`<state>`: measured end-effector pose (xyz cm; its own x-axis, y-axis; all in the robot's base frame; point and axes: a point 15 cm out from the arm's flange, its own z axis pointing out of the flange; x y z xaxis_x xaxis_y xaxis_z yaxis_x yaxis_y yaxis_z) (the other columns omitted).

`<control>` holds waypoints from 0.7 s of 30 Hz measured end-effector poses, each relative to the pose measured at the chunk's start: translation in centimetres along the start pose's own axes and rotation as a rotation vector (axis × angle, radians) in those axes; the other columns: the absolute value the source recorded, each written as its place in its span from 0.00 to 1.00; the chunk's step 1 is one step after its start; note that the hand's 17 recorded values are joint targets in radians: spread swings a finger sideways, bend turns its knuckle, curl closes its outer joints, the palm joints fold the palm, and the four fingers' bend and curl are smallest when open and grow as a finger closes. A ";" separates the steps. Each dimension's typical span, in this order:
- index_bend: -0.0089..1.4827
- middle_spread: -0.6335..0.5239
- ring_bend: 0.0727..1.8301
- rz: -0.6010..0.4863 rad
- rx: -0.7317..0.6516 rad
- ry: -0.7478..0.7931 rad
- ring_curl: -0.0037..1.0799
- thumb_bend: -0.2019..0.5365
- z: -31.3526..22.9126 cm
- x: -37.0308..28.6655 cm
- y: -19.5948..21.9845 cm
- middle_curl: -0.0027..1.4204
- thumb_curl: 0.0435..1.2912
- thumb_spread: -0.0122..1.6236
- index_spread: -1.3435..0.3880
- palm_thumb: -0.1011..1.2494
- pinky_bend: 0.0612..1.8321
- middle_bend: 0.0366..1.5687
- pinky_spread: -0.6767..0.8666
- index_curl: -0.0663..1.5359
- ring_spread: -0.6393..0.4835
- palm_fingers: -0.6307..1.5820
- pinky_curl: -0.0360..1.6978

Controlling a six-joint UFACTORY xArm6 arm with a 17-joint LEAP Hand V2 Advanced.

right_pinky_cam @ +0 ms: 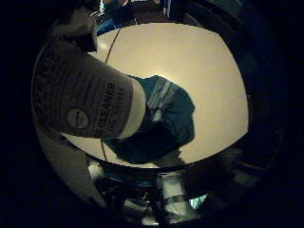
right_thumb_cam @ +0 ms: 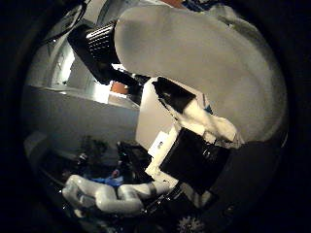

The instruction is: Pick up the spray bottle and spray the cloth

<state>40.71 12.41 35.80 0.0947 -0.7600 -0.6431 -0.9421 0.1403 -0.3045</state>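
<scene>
The white table (right_pinky_cam: 199,71) fills the background. The spray bottle (right_pinky_cam: 80,95) is up off it, sitting right against the palm with the hand (right_thumb_cam: 194,145) wrapped around it, looks like a firm grasp, though the fingers are mostly cut off. White labelled body, black ribbed nozzle collar. The crumpled teal cloth (right_pinky_cam: 161,118) lies on the table below.
</scene>
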 end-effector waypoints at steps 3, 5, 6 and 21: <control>0.83 0.46 0.72 0.004 0.018 -0.090 0.76 0.26 0.9 -0.9 -0.1 0.50 0.45 0.67 0.66 0.86 0.73 0.90 0.31 0.54 0.37 0.80 0.51; 0.83 0.46 0.72 0.007 0.035 -0.142 0.76 0.26 1.6 -1.1 -0.2 0.50 0.45 0.67 0.66 0.86 0.73 0.90 0.31 0.54 0.37 0.80 0.51; 0.83 0.46 0.72 0.011 0.041 -0.171 0.76 0.26 1.9 -1.3 -0.3 0.50 0.45 0.67 0.66 0.86 0.73 0.90 0.31 0.54 0.37 0.80 0.51; 0.82 0.46 0.72 0.062 0.070 -0.468 0.76 0.26 7.4 -2.7 -0.7 0.50 0.46 0.67 0.66 0.86 0.73 0.89 0.31 0.54 0.37 0.80 0.51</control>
<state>43.54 19.03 32.52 0.1888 -0.3832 -0.9042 -0.9282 0.2310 -0.2917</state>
